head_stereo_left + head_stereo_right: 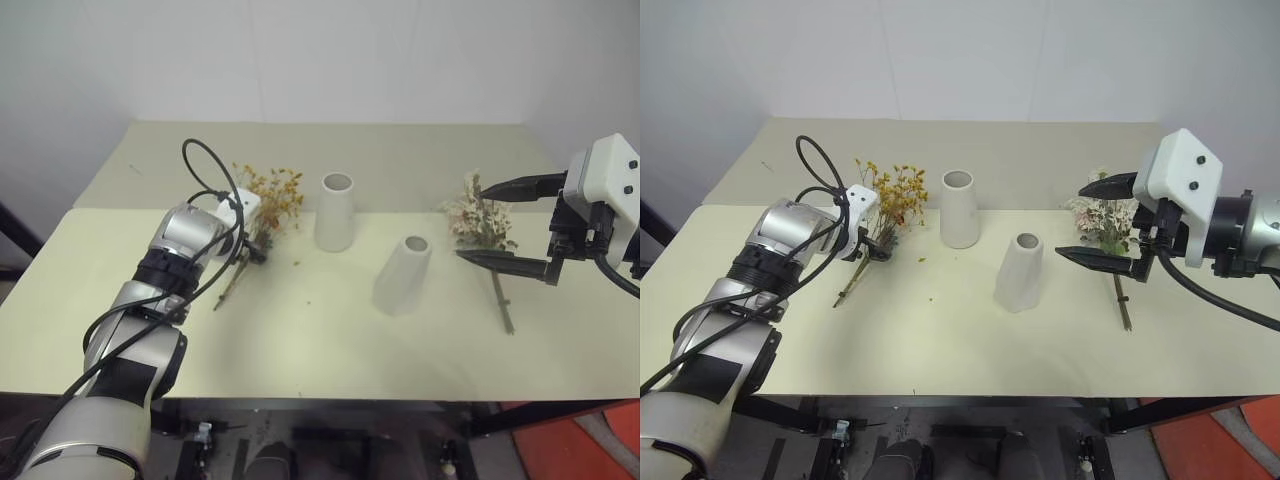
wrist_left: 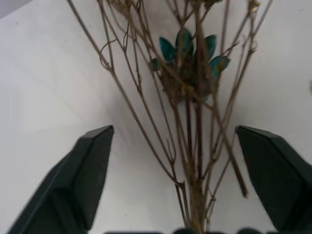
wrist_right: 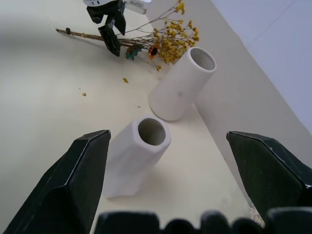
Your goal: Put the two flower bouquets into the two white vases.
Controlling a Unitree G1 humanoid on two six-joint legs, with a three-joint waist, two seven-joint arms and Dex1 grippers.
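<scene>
Bouquets: 2, yellow [image 1: 896, 196] and pink [image 1: 1104, 222]; 2 vases [image 1: 959, 208] [image 1: 1019, 272] upright; both jaws open, empty.

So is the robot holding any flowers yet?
No. The left gripper is open around the yellow flowers' thin stems, not closed. The right gripper is open in the air.

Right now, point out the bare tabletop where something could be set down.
Free: the near strip of the table, in front of both white vases.

Crowded: yellow bouquet under the left hand; pink bouquet beside the right hand.
</scene>
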